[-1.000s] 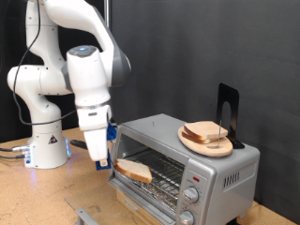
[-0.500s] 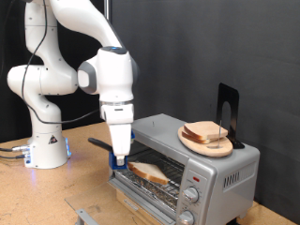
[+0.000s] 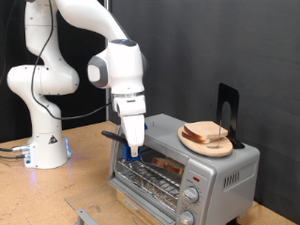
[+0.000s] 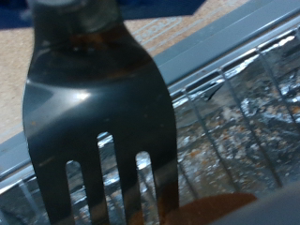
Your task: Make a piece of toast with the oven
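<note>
**Toast on the rack, black spatula at the oven mouth**

Nearest in the exterior view is the wooden tabletop [image 3: 56, 192], with the oven [image 3: 187, 164] standing on it toward the right, its knobs [image 3: 194, 195] on the near right corner of the front. The oven's chamber is open toward the exterior view's left, and the wire rack [image 3: 155, 176] lies level inside it.

On that rack rests the piece of toast [image 3: 164, 165], lying flat with its long axis running along the rack into the chamber; only a tan strip of it shows. In the wrist view a curved brown edge of it [image 4: 202, 208] sits just past the tines of a black slotted spatula [image 4: 98, 112], above the foil-lined oven floor [image 4: 244, 122].

The tool [image 3: 133, 148] hangs at the oven's open mouth, lying across the white arm's gripper with its handle out to the left, its tip reaching in to the toast. The gripper's fingers are parted, held apart by the handle between them; the spatula fills the wrist view right below the hand.

On the oven's roof, farther right, a round wooden plate [image 3: 190, 141] holds a stack of bread slices [image 3: 206, 132], and a black stand [image 3: 227, 111] rises just behind it.
</note>
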You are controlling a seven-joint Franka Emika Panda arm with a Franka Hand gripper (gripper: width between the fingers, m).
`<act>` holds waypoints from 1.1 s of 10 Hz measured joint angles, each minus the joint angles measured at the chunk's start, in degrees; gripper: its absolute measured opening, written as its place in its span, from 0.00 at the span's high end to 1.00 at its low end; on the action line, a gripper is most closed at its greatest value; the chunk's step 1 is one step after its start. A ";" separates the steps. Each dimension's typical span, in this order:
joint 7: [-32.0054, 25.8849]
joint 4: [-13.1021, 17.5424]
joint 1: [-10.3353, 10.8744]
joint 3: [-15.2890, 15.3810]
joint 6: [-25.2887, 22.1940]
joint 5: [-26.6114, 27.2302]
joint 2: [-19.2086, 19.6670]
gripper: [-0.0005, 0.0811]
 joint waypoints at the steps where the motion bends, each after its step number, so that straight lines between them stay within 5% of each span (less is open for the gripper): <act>1: -1.43 -0.21 -0.05 -0.28 -1.21 1.27 -0.13 0.41; 11: -15.10 -10.08 -0.54 -9.57 -5.53 18.62 -8.34 0.41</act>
